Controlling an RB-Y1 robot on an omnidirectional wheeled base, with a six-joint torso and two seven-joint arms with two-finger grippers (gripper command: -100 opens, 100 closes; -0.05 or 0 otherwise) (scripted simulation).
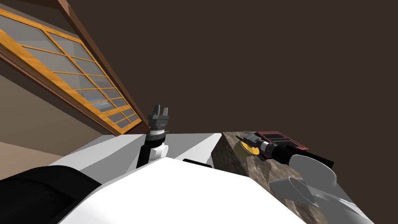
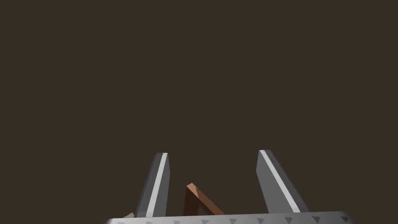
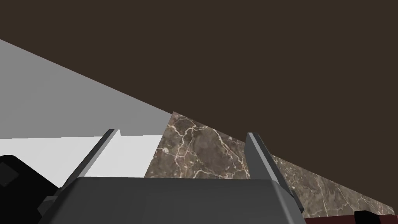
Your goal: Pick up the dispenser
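- Approach looks to be the step in hand: the right gripper reaches out low over the brown, white-veined marble counter and carries nothing.
- Its two blade fingers stand wide apart. In the right wrist view, bare marble and the counter's far end show between them.
- Dispenser, as best I can judge, is the small yellow rounded thing on the counter. It sits right at that gripper's dark body and is partly covered by it. I cannot tell whether the two touch.
- A flat maroon tray lies just beside the forearm, on the wall side.
- A grey ribbed cone-shaped piece sits nearer the robot on the same counter.
- The left gripper is raised upright, well apart from the counter. Its fingers are spread and empty, and it takes no part.
- The next move, I'd say, calls for pulling the right hand back or tipping it down. The yellow thing seems to lie under the hand and not between the blades.
- After that the hand should centre on it, close on its sides and lift straight up, keeping clear of the maroon tray.
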